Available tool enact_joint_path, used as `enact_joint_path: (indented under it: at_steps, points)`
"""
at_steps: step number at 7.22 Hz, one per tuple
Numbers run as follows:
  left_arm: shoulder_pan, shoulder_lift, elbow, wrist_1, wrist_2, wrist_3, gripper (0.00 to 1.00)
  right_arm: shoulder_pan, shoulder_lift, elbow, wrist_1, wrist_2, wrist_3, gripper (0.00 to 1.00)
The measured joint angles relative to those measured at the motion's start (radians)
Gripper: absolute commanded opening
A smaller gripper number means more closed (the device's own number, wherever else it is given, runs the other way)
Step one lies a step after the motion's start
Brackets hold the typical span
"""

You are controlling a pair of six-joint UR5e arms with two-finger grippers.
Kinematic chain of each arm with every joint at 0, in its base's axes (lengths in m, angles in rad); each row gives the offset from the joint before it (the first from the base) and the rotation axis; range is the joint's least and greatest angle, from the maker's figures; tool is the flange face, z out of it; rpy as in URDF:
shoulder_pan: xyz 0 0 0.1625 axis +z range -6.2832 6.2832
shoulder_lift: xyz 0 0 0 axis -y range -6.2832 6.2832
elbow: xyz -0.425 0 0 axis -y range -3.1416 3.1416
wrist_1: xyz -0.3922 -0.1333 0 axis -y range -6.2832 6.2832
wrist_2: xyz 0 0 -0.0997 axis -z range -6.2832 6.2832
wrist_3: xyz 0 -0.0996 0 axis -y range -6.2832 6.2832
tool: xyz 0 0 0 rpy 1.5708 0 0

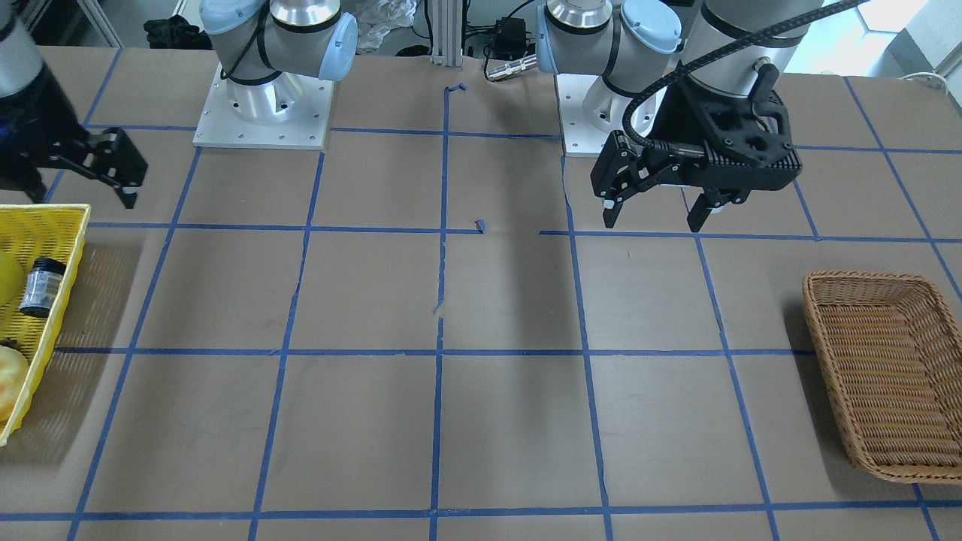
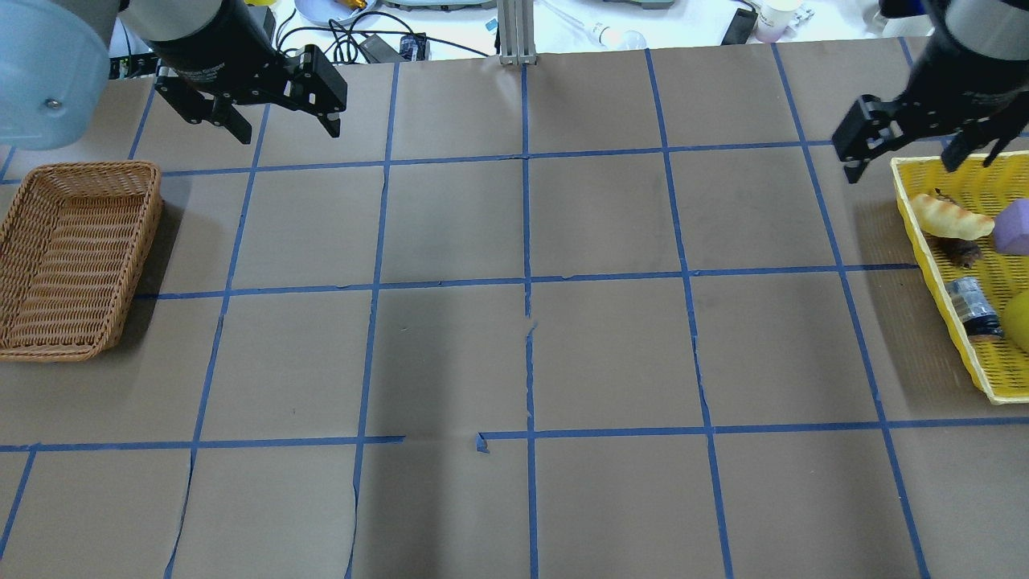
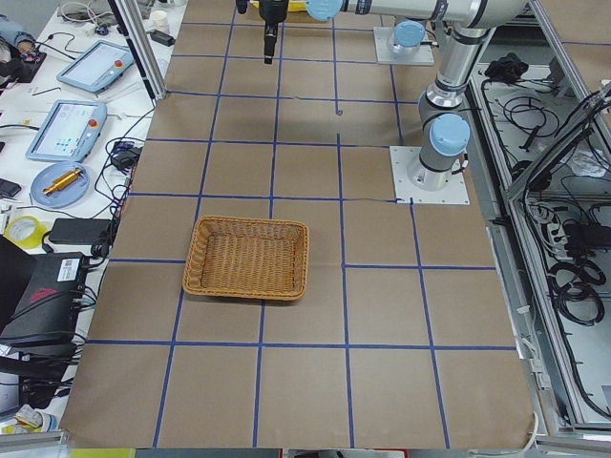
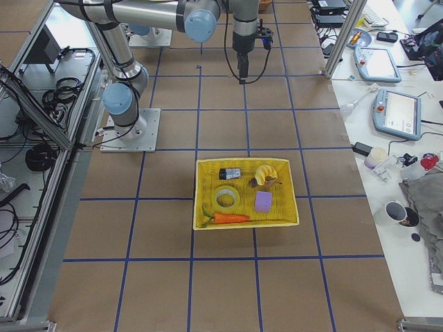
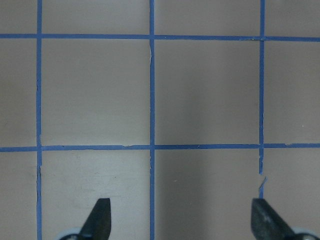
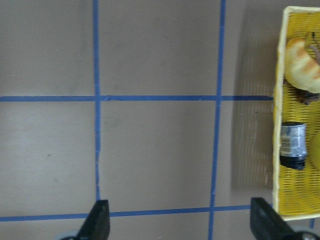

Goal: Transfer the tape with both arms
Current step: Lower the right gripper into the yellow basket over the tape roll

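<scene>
You are at the very start of the transfer: the tape (image 4: 226,199) has not been picked up. It lies flat, hollow core facing up, inside the yellow basket (image 4: 277,224) on the robot's right side of the table (image 1: 511,421). Only the right-side view shows it whole. There it sits between a small dark bottle (image 4: 230,173) and a carrot (image 4: 228,218), with a purple block (image 4: 263,201) just beside it.

The right gripper (image 2: 902,161) hangs in the air at the basket's edge, more over bare table than over the contents. Its jaws are spread wide, they hold nothing, and they touch nothing. The right wrist view shows both fingertips far apart, with the basket's wall off to one side.

The left gripper (image 1: 652,218) hovers well apart from it on the far side, above bare table and near the empty wicker basket (image 2: 80,249). Its jaws are also spread wide and hold nothing.

The next move probably falls to the right arm. You would need to bring it across and over the yellow basket, line the jaws up over the roll, and lower them. One finger could go into the core, or both could go around the ring. Either way, keep them away from the bottle, the carrot and the block. After that, the roll would likely pass to the left arm mid-table.
</scene>
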Motion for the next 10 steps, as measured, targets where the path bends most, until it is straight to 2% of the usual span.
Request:
enact_joint_path:
  at_steps: [2,4,6,9,10]
  points:
    - [0.000,0.001,0.000,0.000,0.003,0.000,1.00,-0.204,0.066,0.004,-0.095,-0.009,-0.309,1.00]
    - [-0.001,0.001,0.000,-0.001,0.007,0.000,1.00,-0.371,0.191,0.013,-0.218,-0.009,-0.551,1.00]
    - [0.002,0.000,0.000,-0.002,0.008,0.000,1.00,-0.438,0.296,0.057,-0.330,-0.014,-0.637,1.00]
    - [0.002,-0.001,0.000,-0.002,0.007,-0.001,1.00,-0.462,0.330,0.197,-0.433,-0.056,-0.654,1.00]
    - [0.002,0.000,0.000,-0.002,0.008,-0.001,1.00,-0.468,0.340,0.218,-0.469,-0.081,-0.654,1.00]
